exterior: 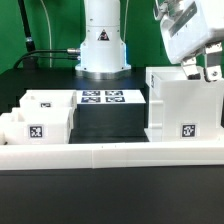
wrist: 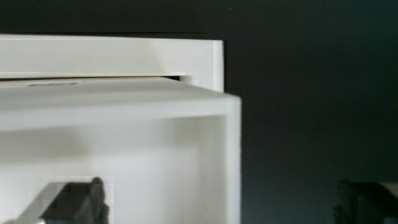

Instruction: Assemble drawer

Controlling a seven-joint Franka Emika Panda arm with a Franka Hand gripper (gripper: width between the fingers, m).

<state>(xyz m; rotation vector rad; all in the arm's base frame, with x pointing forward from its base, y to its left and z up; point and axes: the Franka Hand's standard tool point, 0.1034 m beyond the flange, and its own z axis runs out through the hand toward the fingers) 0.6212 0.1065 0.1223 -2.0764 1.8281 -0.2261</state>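
Observation:
The white cube-like drawer housing (exterior: 182, 105) stands at the exterior view's right, its open side up and a tag on its front. It fills about the left half of the wrist view (wrist: 125, 130). My gripper (exterior: 202, 72) hangs just above the housing's far right corner. In the wrist view my gripper (wrist: 217, 205) is open: one dark finger (wrist: 71, 205) lies over the white housing, the other (wrist: 368, 205) over the dark table, with the housing's side wall between them. One white tray (exterior: 48, 115) with a tag and a second tray (exterior: 10, 128) sit at the left.
The marker board (exterior: 103, 98) lies flat between the trays and the housing, in front of the arm's white base (exterior: 103, 45). A long low white border wall (exterior: 110, 153) runs along the front. The table is black.

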